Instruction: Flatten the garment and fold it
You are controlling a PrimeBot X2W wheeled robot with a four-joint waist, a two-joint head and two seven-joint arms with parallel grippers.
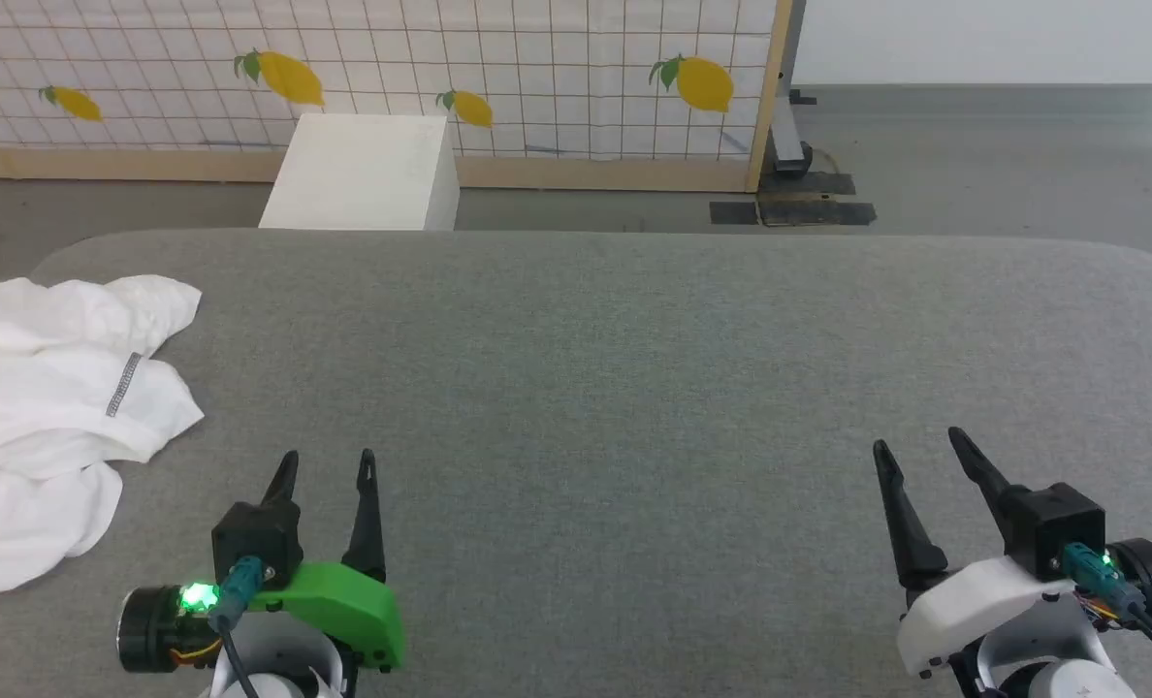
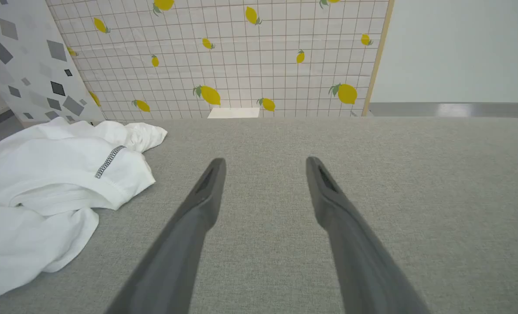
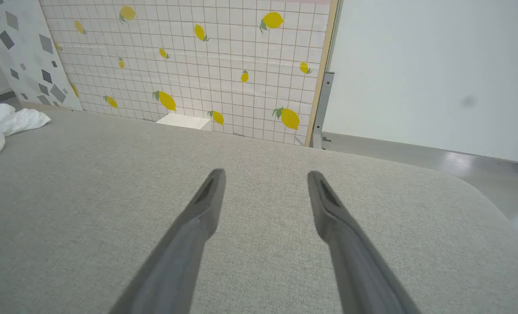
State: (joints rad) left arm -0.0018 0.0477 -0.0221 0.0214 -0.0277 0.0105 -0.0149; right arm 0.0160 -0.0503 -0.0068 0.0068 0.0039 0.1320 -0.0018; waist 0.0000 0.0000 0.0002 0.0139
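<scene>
Grey fabric tabletop; lemon-print grid panel behind; grey floor.

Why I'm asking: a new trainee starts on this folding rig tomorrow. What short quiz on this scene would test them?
1. True or false: the crumpled white thin-fabric garment lies spread flat at the middle of the grey fabric-covered table.
2. Which is nearer the garment? A: the left hand. B: the right hand. C: both are equally near.
3. Fill the gap: both hands hover over bare table with their fingers ____, holding nothing.

Key: 1 false, it lies bunched at the table's left edge; 2 A; 3 open.
</scene>
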